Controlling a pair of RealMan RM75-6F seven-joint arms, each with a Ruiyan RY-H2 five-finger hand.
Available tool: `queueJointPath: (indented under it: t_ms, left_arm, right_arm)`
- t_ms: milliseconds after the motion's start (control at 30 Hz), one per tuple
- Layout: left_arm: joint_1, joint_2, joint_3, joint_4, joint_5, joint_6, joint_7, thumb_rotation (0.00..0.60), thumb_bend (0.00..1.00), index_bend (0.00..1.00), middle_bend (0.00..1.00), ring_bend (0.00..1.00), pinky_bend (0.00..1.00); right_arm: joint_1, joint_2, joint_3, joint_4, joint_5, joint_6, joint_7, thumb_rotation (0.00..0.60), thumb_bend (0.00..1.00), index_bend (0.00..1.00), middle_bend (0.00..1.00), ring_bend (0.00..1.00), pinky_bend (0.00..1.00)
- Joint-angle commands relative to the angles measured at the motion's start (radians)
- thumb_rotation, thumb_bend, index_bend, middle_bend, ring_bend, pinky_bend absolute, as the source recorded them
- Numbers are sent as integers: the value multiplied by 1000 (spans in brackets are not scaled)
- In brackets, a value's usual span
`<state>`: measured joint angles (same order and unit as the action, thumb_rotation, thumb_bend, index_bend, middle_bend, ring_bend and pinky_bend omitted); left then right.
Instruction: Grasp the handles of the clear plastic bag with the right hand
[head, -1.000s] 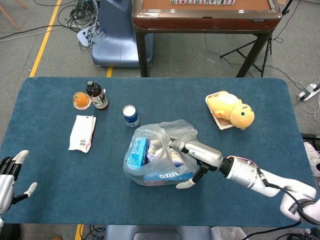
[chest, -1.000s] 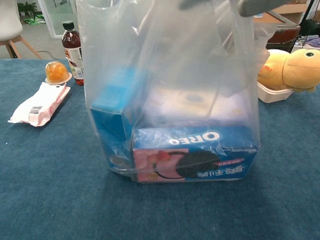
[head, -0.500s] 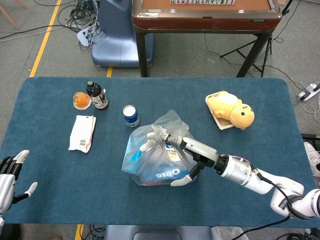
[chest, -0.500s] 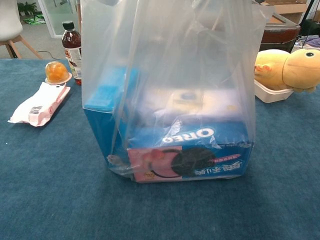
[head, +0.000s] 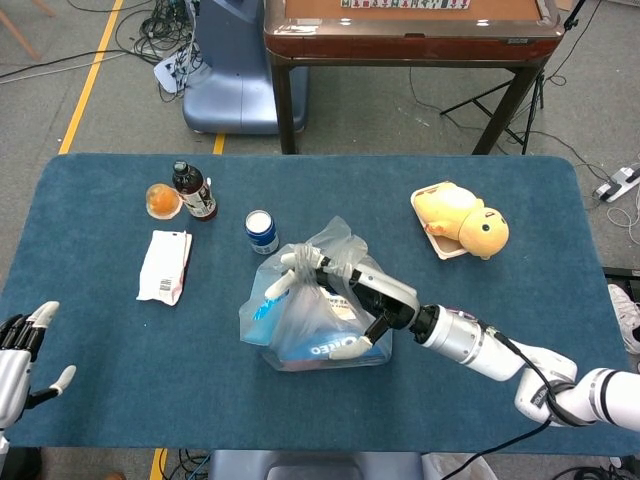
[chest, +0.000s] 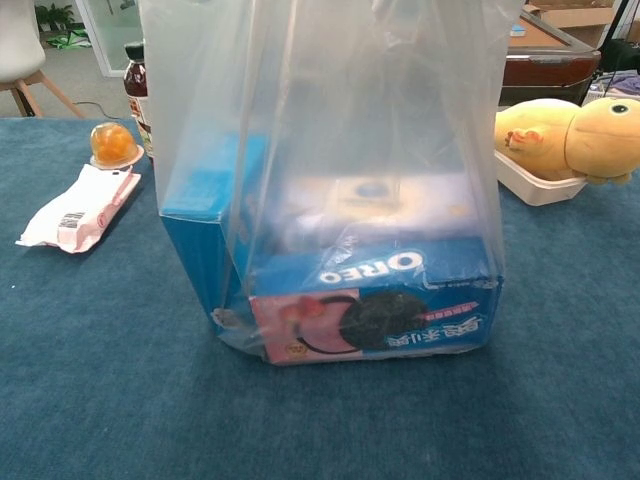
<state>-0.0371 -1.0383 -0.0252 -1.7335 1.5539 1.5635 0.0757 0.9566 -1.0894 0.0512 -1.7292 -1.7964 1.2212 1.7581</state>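
The clear plastic bag stands mid-table, holding a blue Oreo box and other boxes. My right hand reaches in from the right and grips the gathered handles at the bag's top. In the chest view the bag is stretched tall and taut, filling the frame, with the Oreo box at its bottom; the hand is out of sight above. My left hand hovers at the table's near left corner, fingers spread and holding nothing.
A dark bottle and an orange jelly cup stand at the back left, a white packet in front of them. A blue can stands just behind the bag. A yellow duck plush lies in a tray at the right.
My right hand has moved left and up over the bag's top, gathering the handles. The bag's sides have drawn upward and taut, and the bag has shifted slightly left.
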Motion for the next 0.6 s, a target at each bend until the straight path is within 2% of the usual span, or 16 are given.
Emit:
queueJointPath:
  t_ms: [33, 267, 467, 600]
  left_arm:
    - [2, 1, 1, -1, 1, 2, -1, 600, 222, 56, 117, 133, 90]
    - [12, 3, 3, 6, -4, 11, -7, 600, 221, 57, 117, 133, 90]
    - [11, 3, 3, 8, -1, 10, -10, 600, 222, 57, 117, 133, 90]
    - [10, 3, 2, 7, -1, 8, -9, 600, 222, 57, 117, 133, 90]
  right_arm:
    - [28, -26, 4, 27, 11, -3, 128, 600, 0, 40, 224, 88, 122]
    - [61, -39, -14, 103, 20, -22, 325, 600, 0, 211, 343, 195, 161]
    - [65, -38, -29, 142, 24, -22, 402, 600, 0, 350, 402, 239, 186]
    - [77, -32, -42, 153, 12, -41, 398, 600, 0, 378, 399, 239, 186]
